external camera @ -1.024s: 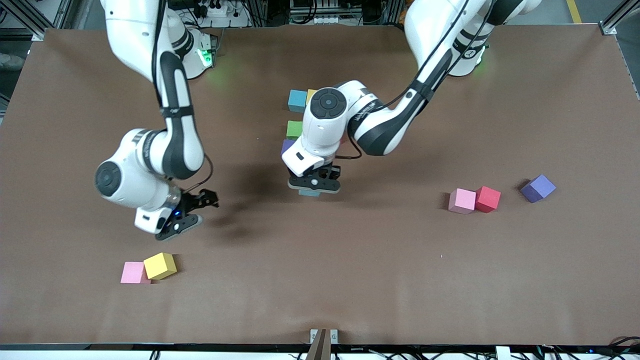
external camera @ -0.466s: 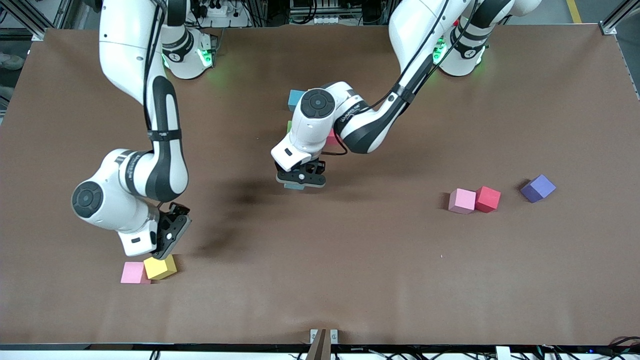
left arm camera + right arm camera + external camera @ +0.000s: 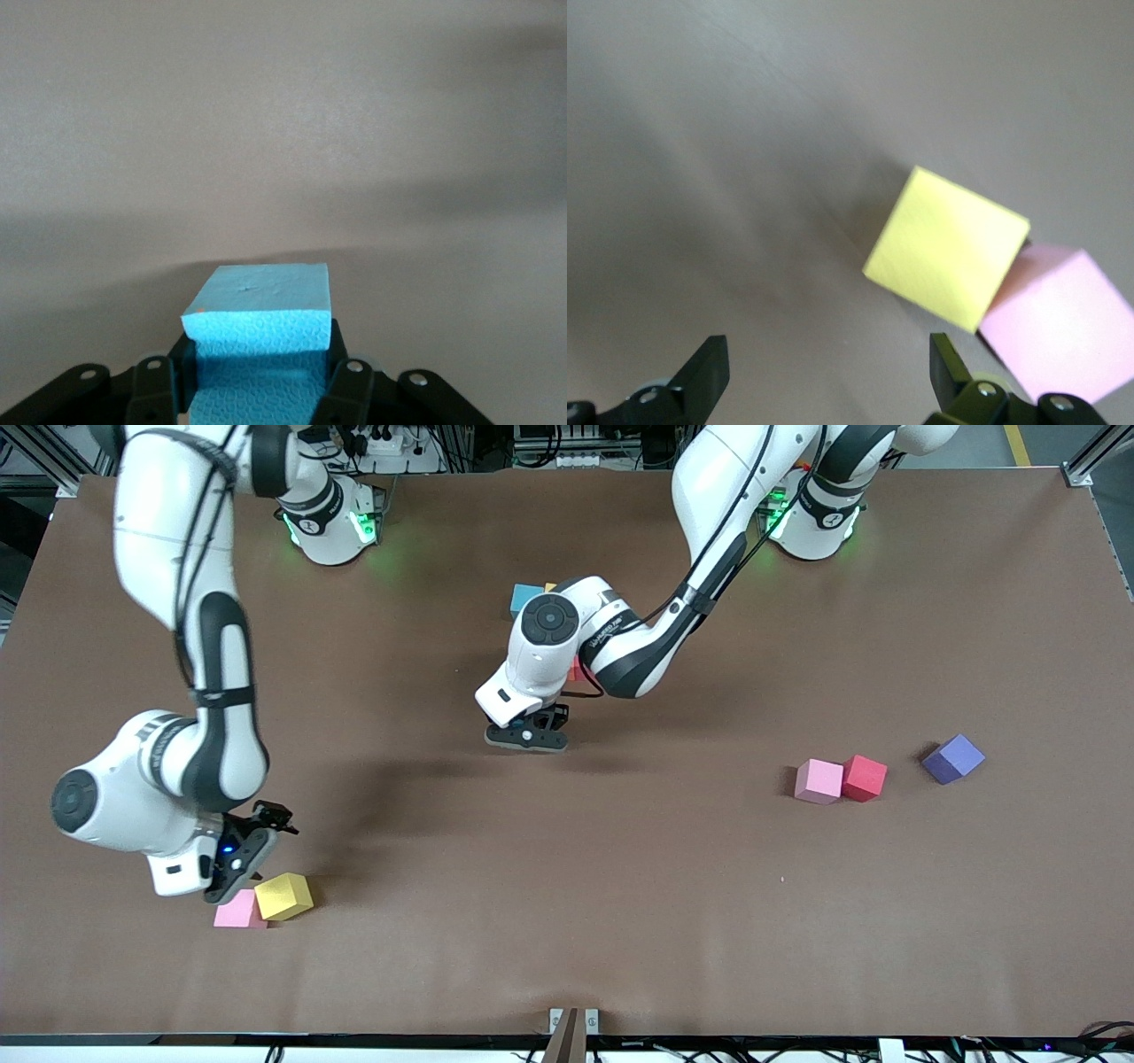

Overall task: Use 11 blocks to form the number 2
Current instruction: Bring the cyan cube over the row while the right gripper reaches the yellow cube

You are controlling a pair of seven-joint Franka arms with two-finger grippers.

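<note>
Blocks come first: our right gripper (image 3: 232,877), fingers wide apart, hangs just over the yellow block (image 3: 283,895), which touches a pink block (image 3: 236,910); we could bump both. Well away from the yellow block, our left gripper (image 3: 526,738) squeezes a blue block (image 3: 260,341).

Left arm reaching in from its base, elbow bent, left gripper (image 3: 528,740) low at mid-desk, fingers (image 3: 347,390) clamped on a blue block (image 3: 260,341). Right arm stretched toward the camera, right gripper (image 3: 232,875) low, fingers (image 3: 946,361) spread wide.
</note>
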